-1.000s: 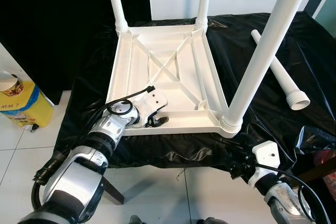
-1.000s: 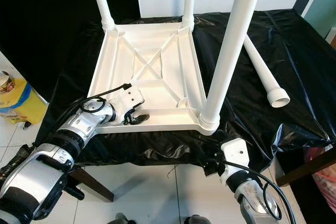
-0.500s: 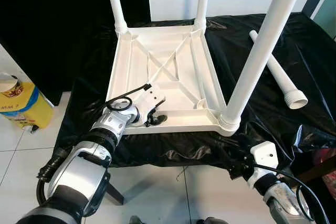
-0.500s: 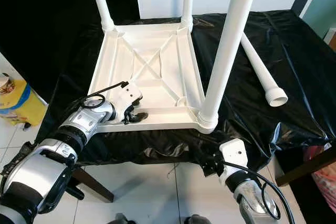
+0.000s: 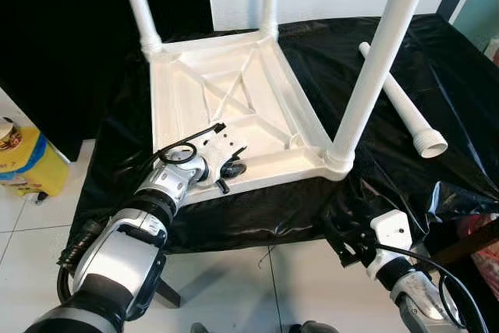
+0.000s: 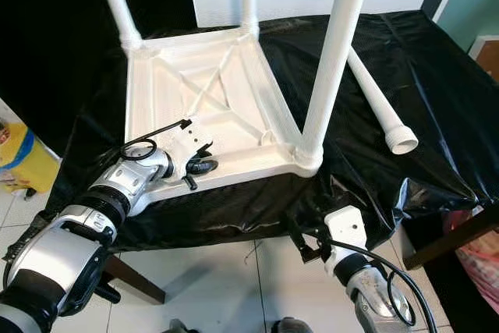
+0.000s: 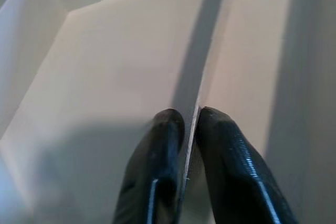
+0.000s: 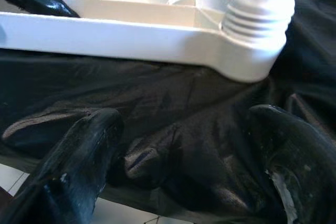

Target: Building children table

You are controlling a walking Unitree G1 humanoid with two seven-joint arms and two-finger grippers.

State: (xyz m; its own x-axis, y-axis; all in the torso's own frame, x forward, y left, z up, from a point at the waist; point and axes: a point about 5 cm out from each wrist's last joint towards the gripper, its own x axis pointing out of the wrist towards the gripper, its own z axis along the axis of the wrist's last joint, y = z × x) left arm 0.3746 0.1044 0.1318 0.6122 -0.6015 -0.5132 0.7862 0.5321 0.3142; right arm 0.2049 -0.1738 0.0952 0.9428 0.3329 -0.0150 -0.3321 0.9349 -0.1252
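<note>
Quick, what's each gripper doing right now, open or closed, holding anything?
Left gripper: jaws closed on the rim of the upturned white table.
Right gripper: jaws open, holding nothing, below the table's near edge.

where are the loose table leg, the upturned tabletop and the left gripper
loose table leg (image 5: pixel 396 102), left eye view, mid-shaft on the black cloth
upturned tabletop (image 5: pixel 234 95), left eye view, crossed ribs of its underside
left gripper (image 7: pixel 190 129), left wrist view, between fingertips pinching the tabletop's thin rim
</note>
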